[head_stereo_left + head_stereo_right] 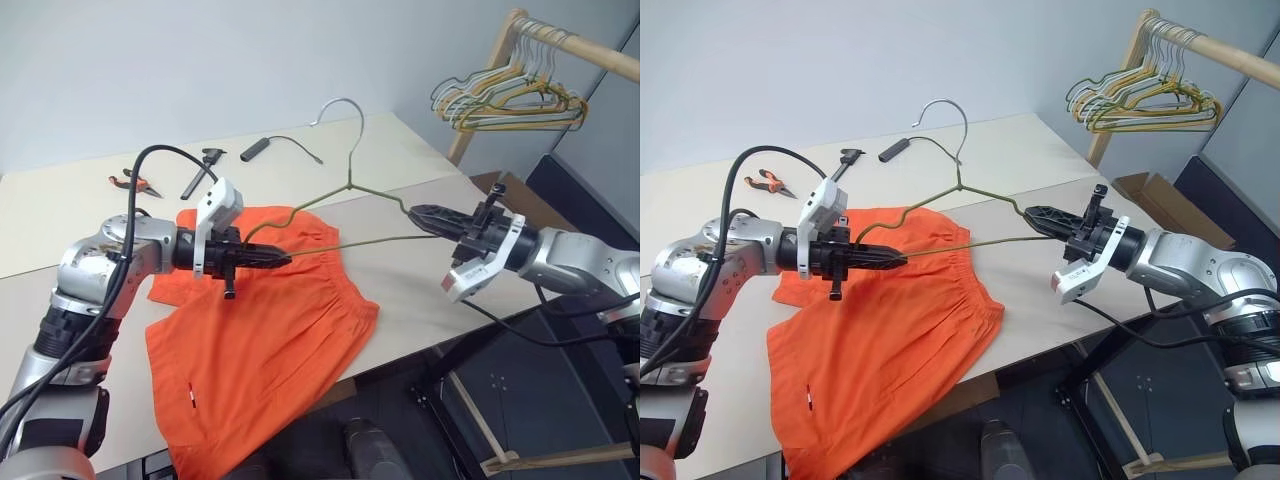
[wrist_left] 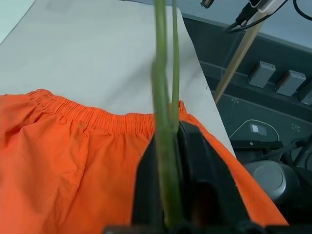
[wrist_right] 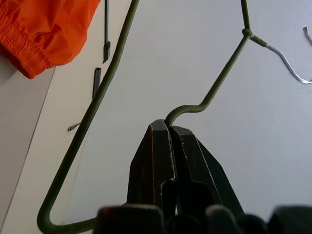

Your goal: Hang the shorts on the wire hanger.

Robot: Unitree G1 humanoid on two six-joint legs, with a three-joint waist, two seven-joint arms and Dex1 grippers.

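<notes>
Two-arm hold on the wire hanger (image 1: 345, 205), head view. I have both grippers clamped on the wire: the left gripper (image 1: 283, 257) is closed on the hanger's left corner, the wrist view showing two strands of olive wire pinched between its black fingers (image 2: 204, 185); the right gripper (image 1: 416, 211) is closed on the bend of the right shoulder, near the right corner. The hanger is thus carried off the table (image 1: 400, 150), its long bottom bar running almost straight from one gripper to the other, with the silvery hook rising beyond the bar, away from me.

The shorts (image 1: 260, 340) lie flat on the table directly beneath and on the near side of my left gripper, the gathered waistband just under the bar and roughly crosswise to it, the legs trailing towards the table's front edge. Neither gripper touches the fabric.

The decisive relation, as I judge it: the cloth lies below the bar, and the left gripper is much the nearer. With both grippers occupied, one must let go of the wire before the shorts can be lifted over it; the left is the likelier choice.
</notes>
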